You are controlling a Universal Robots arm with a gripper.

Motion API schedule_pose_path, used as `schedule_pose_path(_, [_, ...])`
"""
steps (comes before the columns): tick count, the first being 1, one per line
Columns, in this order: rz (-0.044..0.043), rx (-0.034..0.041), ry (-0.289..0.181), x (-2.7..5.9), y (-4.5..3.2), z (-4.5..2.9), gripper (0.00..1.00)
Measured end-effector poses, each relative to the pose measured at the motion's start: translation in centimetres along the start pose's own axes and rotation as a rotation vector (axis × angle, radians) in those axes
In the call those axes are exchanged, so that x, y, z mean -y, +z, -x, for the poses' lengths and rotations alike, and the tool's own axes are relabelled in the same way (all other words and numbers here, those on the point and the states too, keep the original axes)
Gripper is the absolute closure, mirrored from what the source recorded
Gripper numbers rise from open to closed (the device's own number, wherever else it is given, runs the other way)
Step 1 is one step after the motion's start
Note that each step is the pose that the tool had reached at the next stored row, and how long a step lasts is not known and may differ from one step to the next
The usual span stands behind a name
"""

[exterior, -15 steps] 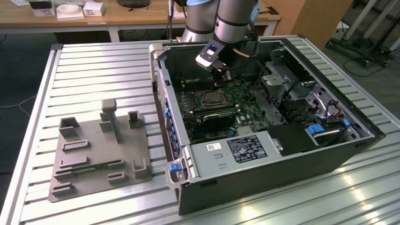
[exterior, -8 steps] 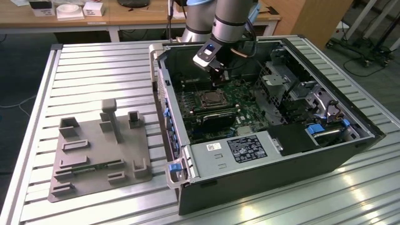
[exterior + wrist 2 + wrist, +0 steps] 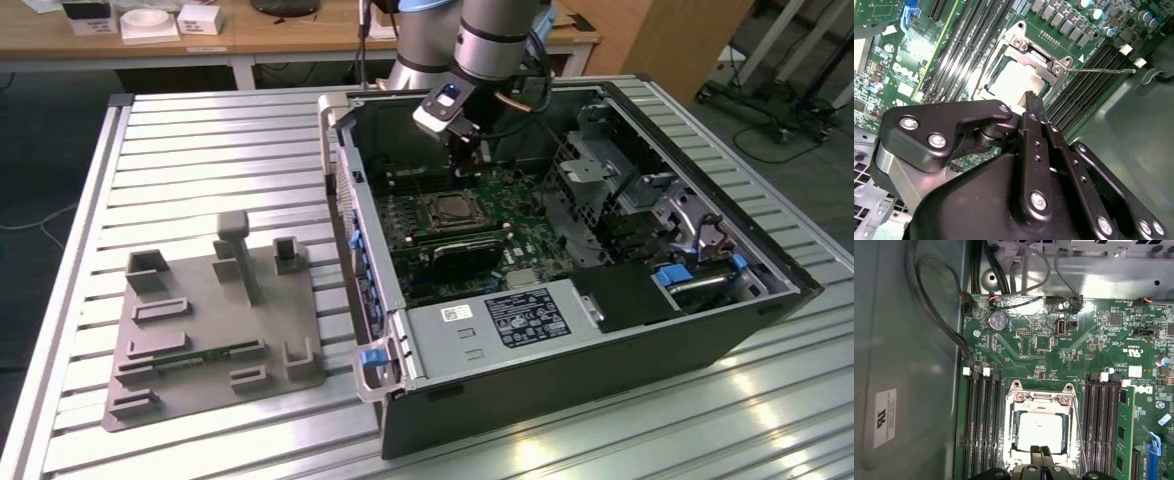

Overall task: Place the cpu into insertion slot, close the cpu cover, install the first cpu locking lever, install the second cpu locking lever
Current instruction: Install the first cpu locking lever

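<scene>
my gripper [image 3: 1041,450] is pinched shut with nothing in it. its tips hang just over one edge of the insertion slot [image 3: 1015,434]. the cpu [image 3: 1040,432] lies flat in the slot. the cpu cover [image 3: 1041,396] is down on the slot. a thin lever [image 3: 1079,435] runs beside the slot.

Arm [image 3: 497,40] slanting down from the exterior view's top edge, wrist [image 3: 447,105] bent, end effector [image 3: 469,158] pointing straight down. In both wrist views, fingers [image 3: 1034,103] [image 3: 1037,456] pressed together, forming one narrow dark tip.
</scene>
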State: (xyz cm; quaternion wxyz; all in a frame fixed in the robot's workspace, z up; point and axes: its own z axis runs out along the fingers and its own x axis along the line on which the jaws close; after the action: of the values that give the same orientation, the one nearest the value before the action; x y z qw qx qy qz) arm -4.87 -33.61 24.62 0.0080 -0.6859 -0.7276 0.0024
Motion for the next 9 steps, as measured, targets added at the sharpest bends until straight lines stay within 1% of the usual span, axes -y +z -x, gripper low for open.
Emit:
schedule_pose_path(6, [-0.0011, 0.0017, -0.106, 0.0, 0.05, 0.0, 0.9])
schedule_pose_path(7, [-0.0016, 0.0027, -0.165, 0.0, 0.08, 0.01, 0.9])
schedule_pose_path(9, [-0.0018, 0.0033, -0.208, 0.0, 0.1, 0.0, 0.9])
